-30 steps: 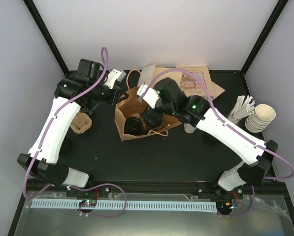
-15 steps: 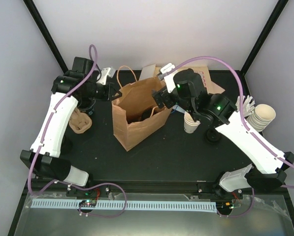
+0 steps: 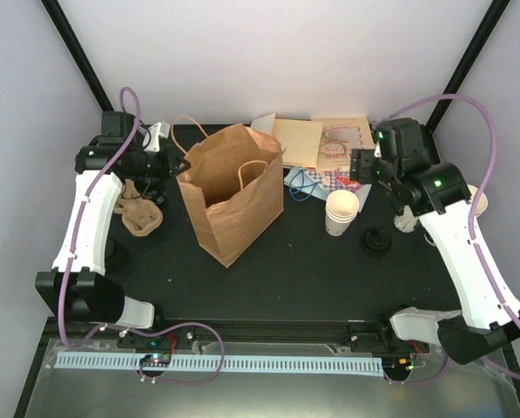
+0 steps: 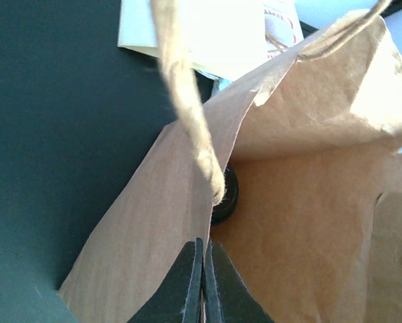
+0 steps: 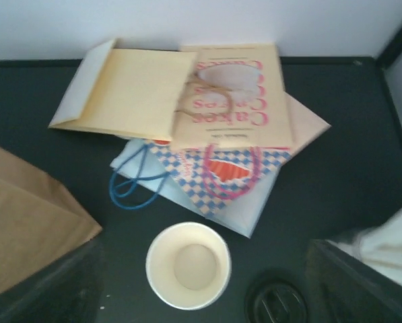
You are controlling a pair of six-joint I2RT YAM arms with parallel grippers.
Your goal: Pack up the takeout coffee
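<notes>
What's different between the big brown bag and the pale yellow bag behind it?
The brown bag stands upright, mouth open; the pale yellow bag lies flat and closed. The left gripper pinches the brown bag's rim; no gripper touches the pale yellow bag. Both look like paper.

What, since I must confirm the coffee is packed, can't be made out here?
Bottom of the brown paper bag: top view, its own walls hide it.
Dark round rim inside the bag: left wrist view, the bag edge covers most of it; lidded cup or not, unclear.
Black round plastic lid: right wrist view, partly cut by the bottom edge.
</notes>
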